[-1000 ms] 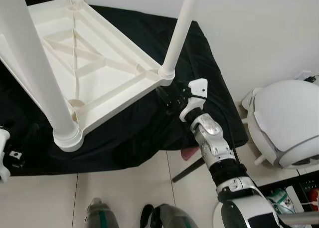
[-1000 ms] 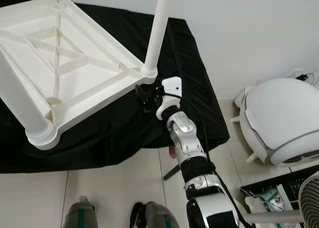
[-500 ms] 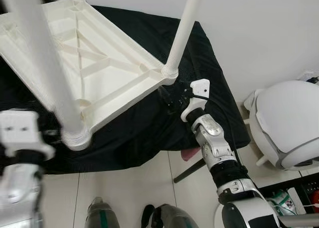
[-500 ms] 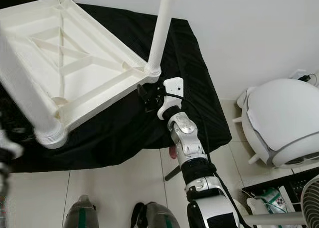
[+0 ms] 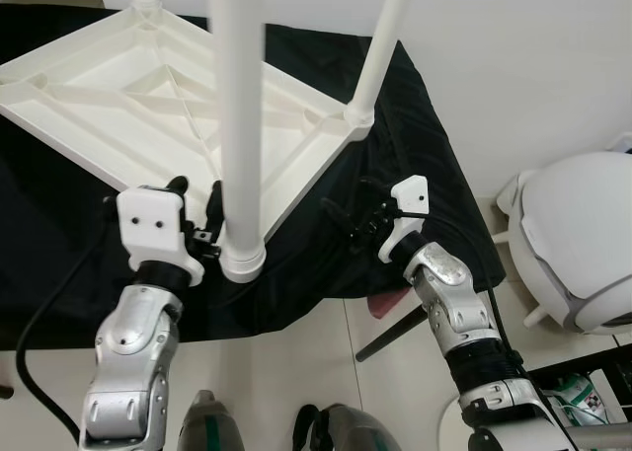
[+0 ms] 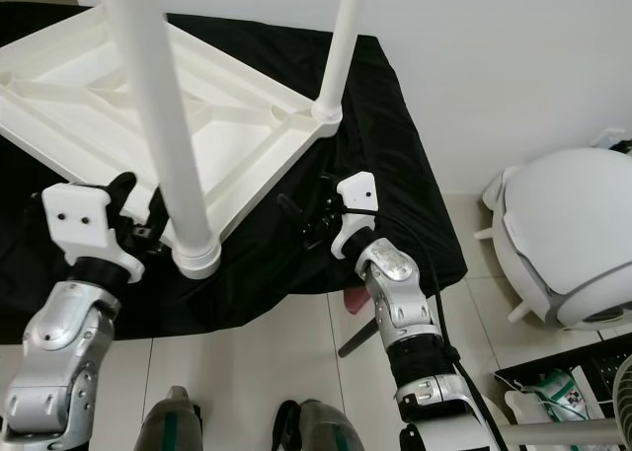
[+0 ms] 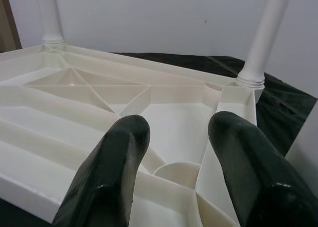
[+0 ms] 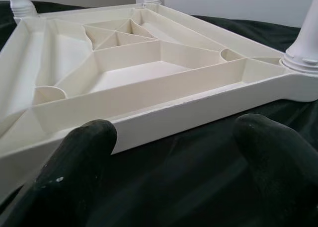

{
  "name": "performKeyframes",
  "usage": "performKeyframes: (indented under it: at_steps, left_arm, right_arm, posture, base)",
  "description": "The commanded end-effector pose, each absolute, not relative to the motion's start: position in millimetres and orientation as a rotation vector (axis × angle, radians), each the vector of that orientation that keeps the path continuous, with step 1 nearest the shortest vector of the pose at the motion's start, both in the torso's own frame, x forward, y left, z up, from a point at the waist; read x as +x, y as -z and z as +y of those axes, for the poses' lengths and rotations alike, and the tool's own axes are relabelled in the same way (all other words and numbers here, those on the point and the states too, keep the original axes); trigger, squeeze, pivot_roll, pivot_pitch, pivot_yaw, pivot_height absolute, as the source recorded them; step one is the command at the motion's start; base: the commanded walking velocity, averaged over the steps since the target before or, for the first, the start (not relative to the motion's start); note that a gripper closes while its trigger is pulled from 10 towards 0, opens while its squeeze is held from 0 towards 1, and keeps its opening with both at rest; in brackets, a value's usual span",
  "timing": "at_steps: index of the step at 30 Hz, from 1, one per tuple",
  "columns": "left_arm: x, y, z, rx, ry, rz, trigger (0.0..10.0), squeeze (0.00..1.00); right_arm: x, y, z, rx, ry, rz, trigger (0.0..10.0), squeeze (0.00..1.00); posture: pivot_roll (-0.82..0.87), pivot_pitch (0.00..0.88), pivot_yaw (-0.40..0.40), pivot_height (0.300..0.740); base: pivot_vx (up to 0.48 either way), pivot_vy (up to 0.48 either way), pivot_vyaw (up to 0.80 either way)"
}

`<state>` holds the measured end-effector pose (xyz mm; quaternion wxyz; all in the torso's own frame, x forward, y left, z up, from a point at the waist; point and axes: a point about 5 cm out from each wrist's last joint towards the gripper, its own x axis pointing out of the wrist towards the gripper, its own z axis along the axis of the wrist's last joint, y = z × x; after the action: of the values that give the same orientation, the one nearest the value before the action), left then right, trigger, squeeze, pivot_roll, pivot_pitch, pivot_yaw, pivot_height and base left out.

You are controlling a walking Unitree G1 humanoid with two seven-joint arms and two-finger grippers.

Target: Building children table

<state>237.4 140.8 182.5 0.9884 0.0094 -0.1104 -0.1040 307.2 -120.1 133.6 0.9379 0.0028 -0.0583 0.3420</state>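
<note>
A white plastic children's table (image 5: 118, 106) lies upside down on a black cloth (image 5: 415, 155), its legs pointing up. The near leg (image 5: 237, 125) stands in the front corner, another leg (image 5: 380, 46) at the right corner. My left gripper (image 5: 197, 206) is open just left of the near leg's base, and its fingers (image 7: 117, 162) frame the ribbed underside. My right gripper (image 5: 354, 219) is open low over the cloth, a short way in front of the table's right edge (image 8: 198, 108), with nothing between its fingertips (image 8: 84, 152).
A rounded white appliance (image 5: 583, 244) stands on the floor at the right. A dark rod (image 5: 390, 333) and a pink object (image 5: 380, 303) lie at the cloth's front edge. My feet (image 5: 207, 426) stand on pale tiles. A white wall is behind.
My left arm has risen into view and come up beside the near leg. The right gripper now sits a little farther from the table's right corner. The view has shifted.
</note>
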Motion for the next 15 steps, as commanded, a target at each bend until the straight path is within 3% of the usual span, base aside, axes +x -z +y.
performKeyframes:
  at_steps: [1, 15]
  left_arm:
    - [243.3, -185.7, 122.5, 0.006, 0.281, -0.242, 10.0, 0.0]
    - [261.4, -191.2, 85.1, -0.059, 0.378, -0.264, 10.0, 0.0]
  right_arm:
    - [297.2, -133.6, -124.9, 0.01, -0.793, -0.088, 10.0, 0.0]
    - [266.6, -161.7, -127.9, -0.006, -1.102, -0.104, 10.0, 0.0]
  posture:
    - [0.08, 0.052, -0.066, 0.74]
    - [0.01, 0.034, -0.03, 0.74]
  base:
    - [0.0, 0.0, 0.0]
    - [0.0, 0.0, 0.0]
